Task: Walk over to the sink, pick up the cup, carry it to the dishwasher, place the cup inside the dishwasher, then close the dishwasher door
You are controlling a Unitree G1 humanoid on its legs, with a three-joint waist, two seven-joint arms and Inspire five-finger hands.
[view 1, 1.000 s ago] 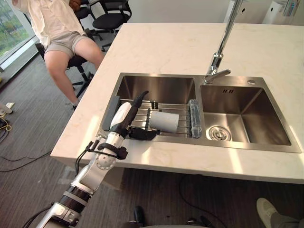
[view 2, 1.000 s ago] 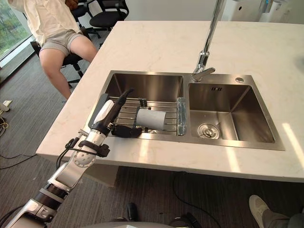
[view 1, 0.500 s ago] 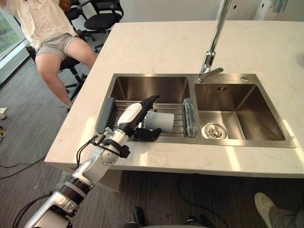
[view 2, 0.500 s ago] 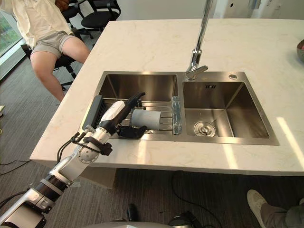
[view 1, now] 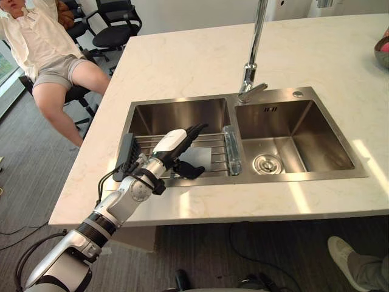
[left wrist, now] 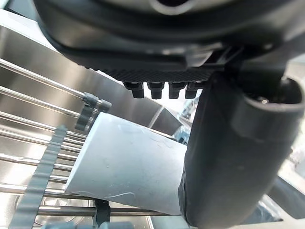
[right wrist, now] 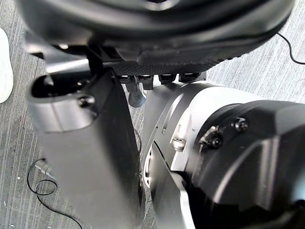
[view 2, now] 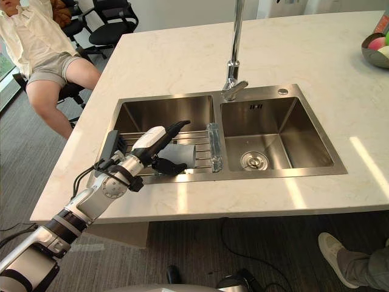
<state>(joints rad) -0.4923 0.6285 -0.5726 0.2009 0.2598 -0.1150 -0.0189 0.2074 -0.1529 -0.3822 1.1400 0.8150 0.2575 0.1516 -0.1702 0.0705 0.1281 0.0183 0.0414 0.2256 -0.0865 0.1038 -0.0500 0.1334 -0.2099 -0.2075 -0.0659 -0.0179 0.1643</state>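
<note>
A pale cup (view 1: 199, 159) lies on its side on the wire rack (view 1: 209, 141) across the left basin of the steel sink (view 1: 292, 177). My left hand (view 1: 171, 145) reaches in from the counter's front edge and is open. Its straight fingers (view 1: 196, 129) stretch over the cup, and its thumb (view 1: 188, 172) sits at the cup's near side. In the left wrist view the cup (left wrist: 128, 167) lies just past the thumb (left wrist: 228, 157), its mouth away from the rack's grey end. My right hand (right wrist: 86, 143) hangs low over the floor, holding nothing.
A tall faucet (view 1: 253, 55) stands behind the divider between the basins. A clear roll (view 1: 230, 150) lies at the rack's right end. The right basin has a drain (view 1: 265, 163). A person (view 1: 45, 55) sits at the far left by office chairs (view 1: 112, 27). A shoe (view 1: 349, 261) shows lower right.
The camera has shifted. My left hand has moved right, from beside the cup to over it, with the fingers lowered above the cup and the thumb at its near side.
</note>
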